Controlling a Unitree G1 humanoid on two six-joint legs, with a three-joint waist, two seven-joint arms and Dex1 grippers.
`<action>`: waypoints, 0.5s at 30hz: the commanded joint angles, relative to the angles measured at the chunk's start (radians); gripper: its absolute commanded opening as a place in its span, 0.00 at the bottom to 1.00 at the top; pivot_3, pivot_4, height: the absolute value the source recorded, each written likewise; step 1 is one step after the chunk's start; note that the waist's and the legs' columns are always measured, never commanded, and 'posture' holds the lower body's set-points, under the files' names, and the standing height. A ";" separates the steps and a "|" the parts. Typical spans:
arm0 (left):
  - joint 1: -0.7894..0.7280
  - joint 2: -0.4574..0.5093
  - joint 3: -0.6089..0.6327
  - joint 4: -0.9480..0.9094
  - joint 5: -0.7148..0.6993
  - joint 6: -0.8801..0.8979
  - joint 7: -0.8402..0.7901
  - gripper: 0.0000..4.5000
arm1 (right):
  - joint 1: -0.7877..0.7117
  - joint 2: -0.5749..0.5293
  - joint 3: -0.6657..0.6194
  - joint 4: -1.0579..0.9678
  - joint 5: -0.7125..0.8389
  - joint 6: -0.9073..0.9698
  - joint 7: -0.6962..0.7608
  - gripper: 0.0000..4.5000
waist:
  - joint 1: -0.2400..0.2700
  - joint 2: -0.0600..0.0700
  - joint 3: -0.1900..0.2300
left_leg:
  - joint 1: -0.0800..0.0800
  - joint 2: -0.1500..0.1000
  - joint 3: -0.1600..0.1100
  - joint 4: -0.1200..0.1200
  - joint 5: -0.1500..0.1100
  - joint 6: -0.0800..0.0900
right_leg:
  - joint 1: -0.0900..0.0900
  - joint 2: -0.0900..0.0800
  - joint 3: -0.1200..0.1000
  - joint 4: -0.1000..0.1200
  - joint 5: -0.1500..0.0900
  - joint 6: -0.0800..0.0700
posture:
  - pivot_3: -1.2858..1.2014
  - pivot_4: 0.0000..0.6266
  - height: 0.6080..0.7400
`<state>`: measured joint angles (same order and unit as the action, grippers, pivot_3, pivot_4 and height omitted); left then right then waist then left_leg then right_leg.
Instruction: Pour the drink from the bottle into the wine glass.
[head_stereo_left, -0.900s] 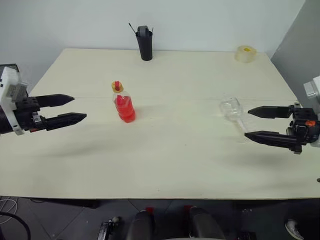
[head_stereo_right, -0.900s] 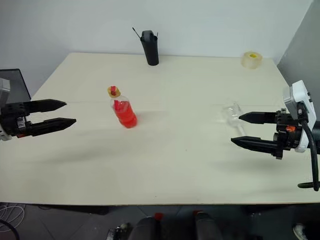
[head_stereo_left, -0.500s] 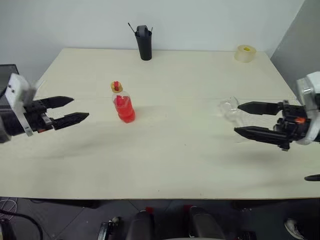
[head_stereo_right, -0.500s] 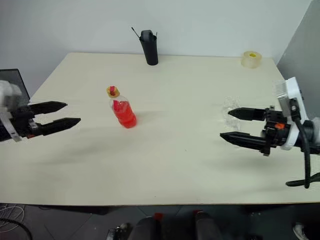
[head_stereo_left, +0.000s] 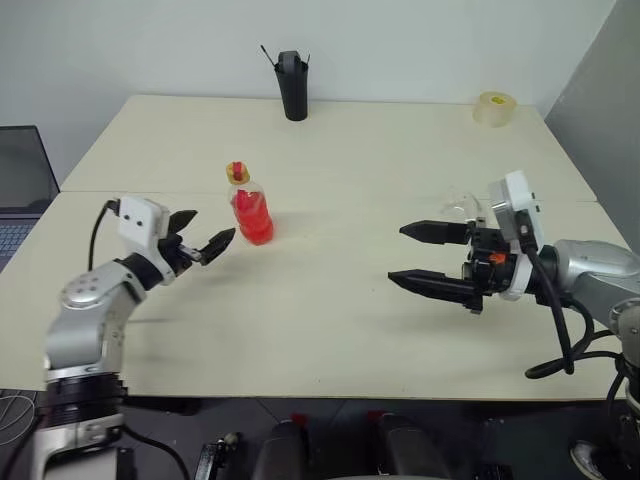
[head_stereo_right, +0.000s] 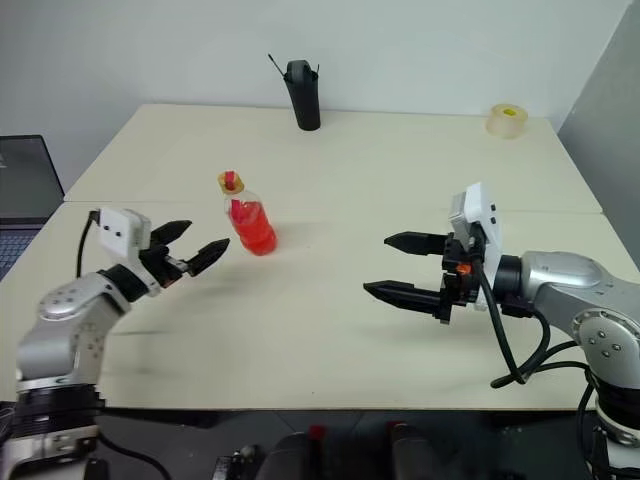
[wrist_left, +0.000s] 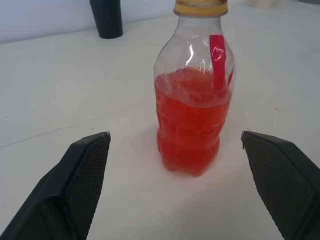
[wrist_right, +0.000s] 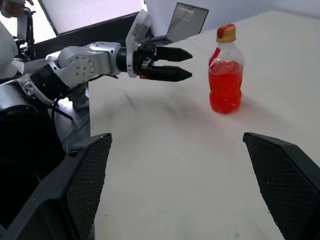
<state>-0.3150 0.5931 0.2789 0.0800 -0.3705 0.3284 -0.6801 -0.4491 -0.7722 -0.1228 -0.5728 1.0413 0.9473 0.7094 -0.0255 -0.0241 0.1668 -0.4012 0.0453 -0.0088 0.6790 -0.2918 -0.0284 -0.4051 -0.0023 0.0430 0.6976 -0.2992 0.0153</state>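
The bottle (head_stereo_left: 250, 210) stands upright on the table, left of the middle, about half full of the red drink (wrist_left: 190, 125), with a yellowish cap. My left gripper (head_stereo_left: 214, 224) is open just left of the bottle and points at it without touching. In the left wrist view the bottle stands ahead, between the two fingers (wrist_left: 85, 175). My right gripper (head_stereo_left: 395, 252) is open over the right half of the table and points left. The wine glass (head_stereo_left: 460, 206) shows partly, just behind that gripper's fingers, clear of them.
A tall black cup (head_stereo_left: 291, 85) stands at the table's far edge and a tape roll (head_stereo_left: 492, 108) sits at the far right corner. A laptop (head_stereo_left: 20, 180) lies at the left edge. A seam (head_stereo_left: 350, 195) runs across the table.
Both arms have swung inward. The left gripper has come close to the bottle. The right gripper has moved left, its fingertips now past the wine glass. Bottle and glass have stayed put.
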 joint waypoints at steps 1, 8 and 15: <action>-0.017 -0.024 -0.005 -0.013 0.010 -0.048 0.026 1.00 | -0.025 0.015 0.006 -0.035 0.016 -0.008 -0.025 1.00 | 0.000 0.000 0.000 | 0.000 0.000 0.000 0.000 0.000 0.000 | 0.000 0.000 0.000 0.000 0.000 0.000 | 0.52 0.24 1.00; -0.063 -0.038 -0.016 0.059 0.054 -0.107 0.071 1.00 | -0.017 0.028 0.034 -0.057 0.012 -0.007 -0.047 1.00 | -0.001 0.000 0.000 | 0.000 0.000 -0.001 0.000 0.000 0.000 | 0.000 0.000 -0.001 0.000 0.000 0.000 | 0.52 0.24 1.00; -0.149 -0.093 -0.056 0.154 0.075 -0.152 0.091 1.00 | -0.038 0.066 0.094 -0.064 -0.017 -0.011 -0.093 1.00 | -0.001 0.000 0.000 | 0.000 -0.001 -0.001 0.000 0.000 0.000 | 0.000 0.000 -0.002 0.000 0.000 0.000 | 0.52 0.24 1.00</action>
<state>-0.4386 0.5060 0.2303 0.2397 -0.3007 0.2044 -0.5969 -0.4636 -0.7117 -0.0257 -0.6099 1.0329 0.9481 0.6310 -0.0262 -0.0245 0.1666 -0.4011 0.0447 -0.0099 0.6791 -0.2917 -0.0284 -0.4048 -0.0019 0.0410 0.6979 -0.2992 0.0153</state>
